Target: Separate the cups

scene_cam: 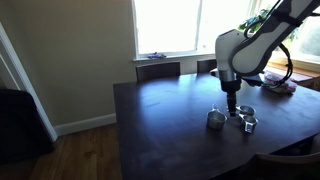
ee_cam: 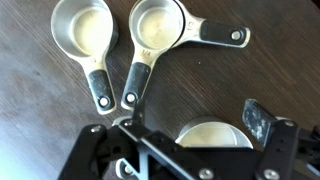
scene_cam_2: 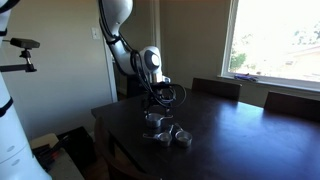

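The gripper (ee_cam: 178, 128) hangs spread over the gap between the cups on the dark table (scene_cam: 170, 110), so it should probably settle one finger inside the nearest cup's rim before pinching, clear of the far cups (ee_cam: 82, 25).

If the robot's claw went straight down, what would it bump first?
Probably the table between the measuring cups; the wrist view shows a gap below the open fingers. Depth is unclear, so a finger might touch a cup handle instead.
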